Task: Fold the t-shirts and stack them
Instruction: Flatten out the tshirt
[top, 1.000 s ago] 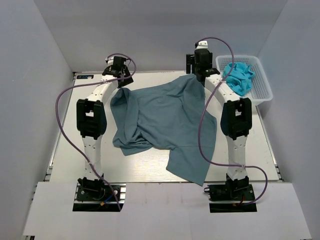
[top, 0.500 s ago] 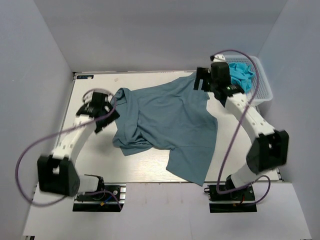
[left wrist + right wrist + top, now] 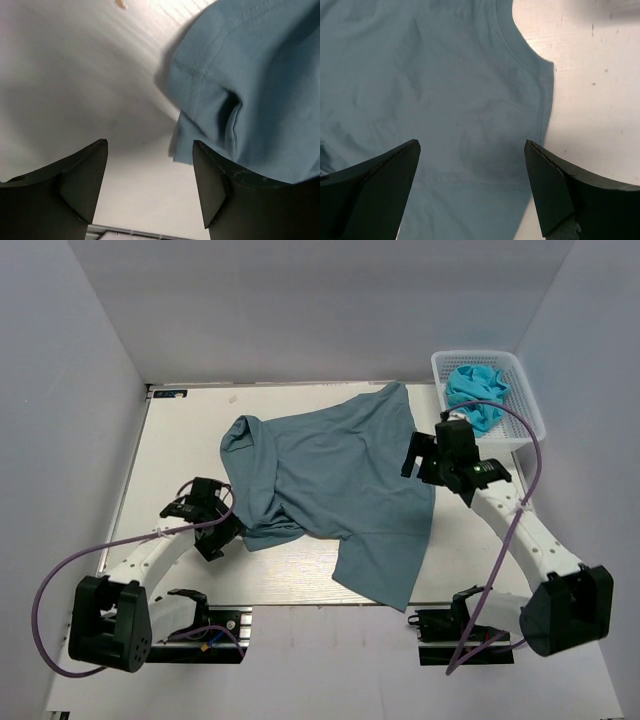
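A slate-blue t-shirt point(image 3: 335, 475) lies spread but rumpled across the middle of the table, its lower-left part bunched. My left gripper point(image 3: 225, 530) is low at that bunched edge, open. In the left wrist view the t-shirt's hem point(image 3: 240, 90) lies just ahead of the right finger point(image 3: 220, 190), and only bare table shows between the left gripper's point(image 3: 149, 146) jaws. My right gripper point(image 3: 415, 458) hovers open over the shirt's right side. In the right wrist view the right gripper point(image 3: 471, 144) has flat t-shirt cloth point(image 3: 445, 90) beneath it and holds nothing.
A white basket point(image 3: 530, 410) stands at the back right with a crumpled turquoise cloth point(image 3: 478, 390) in it. Grey walls close in the table point(image 3: 170, 460) on three sides. The shirt's lower corner point(image 3: 385, 590) reaches the near table edge.
Both arms have swung from the shirt's far corners toward the near side. The left gripper now sits at the lower-left edge, the right over the right side. The shirt's far edge lies flatter.
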### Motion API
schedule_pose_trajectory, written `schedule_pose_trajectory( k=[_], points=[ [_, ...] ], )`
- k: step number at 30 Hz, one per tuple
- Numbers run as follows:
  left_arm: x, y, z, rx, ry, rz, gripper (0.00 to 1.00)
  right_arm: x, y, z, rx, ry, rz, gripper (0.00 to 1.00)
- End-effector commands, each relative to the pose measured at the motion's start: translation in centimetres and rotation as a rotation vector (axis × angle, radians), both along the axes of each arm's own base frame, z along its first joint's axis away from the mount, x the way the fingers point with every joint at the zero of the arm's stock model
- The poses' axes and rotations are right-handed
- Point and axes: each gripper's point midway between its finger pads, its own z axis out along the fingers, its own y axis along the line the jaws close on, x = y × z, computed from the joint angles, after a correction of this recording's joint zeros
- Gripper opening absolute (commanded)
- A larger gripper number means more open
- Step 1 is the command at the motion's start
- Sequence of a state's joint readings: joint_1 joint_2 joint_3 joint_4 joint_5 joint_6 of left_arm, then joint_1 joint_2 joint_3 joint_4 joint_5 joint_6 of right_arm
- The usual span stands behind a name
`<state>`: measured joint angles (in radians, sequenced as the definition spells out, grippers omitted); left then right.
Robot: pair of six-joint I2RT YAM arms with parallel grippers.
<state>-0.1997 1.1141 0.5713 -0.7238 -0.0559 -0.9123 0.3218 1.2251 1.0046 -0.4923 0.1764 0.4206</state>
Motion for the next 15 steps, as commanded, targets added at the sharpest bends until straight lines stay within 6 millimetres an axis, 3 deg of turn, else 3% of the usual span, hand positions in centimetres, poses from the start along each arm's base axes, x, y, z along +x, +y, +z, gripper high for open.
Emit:
schedule_pose_trajectory(
  k=[1, 5, 9, 15],
  points=[
    [2.3, 0.0, 0.2, 0.016, -0.062, 0.001, 0.79, -1.7, 0.0, 0.3, 0.048, 0.004, -0.012, 0.9],
    [4.4, 0.4, -0.3, 0.058, -0.08, 0.019, 0.79, -3.9, 0.2, -0.9, 0.065, 0.075, 0.012, 0.9],
    [5.1, 1.0, -1.2, 0.098, -0.069, 0.033, 0.72, -6.8, -0.2, -2.7, 0.055, 0.179, 0.032, 0.9],
    [7.7, 0.5, -0.2, 0.09, -0.147, 0.016, 0.63, -10.8, -1.0, -5.9, 0.024, 0.326, 0.045, 0.88]
  ],
)
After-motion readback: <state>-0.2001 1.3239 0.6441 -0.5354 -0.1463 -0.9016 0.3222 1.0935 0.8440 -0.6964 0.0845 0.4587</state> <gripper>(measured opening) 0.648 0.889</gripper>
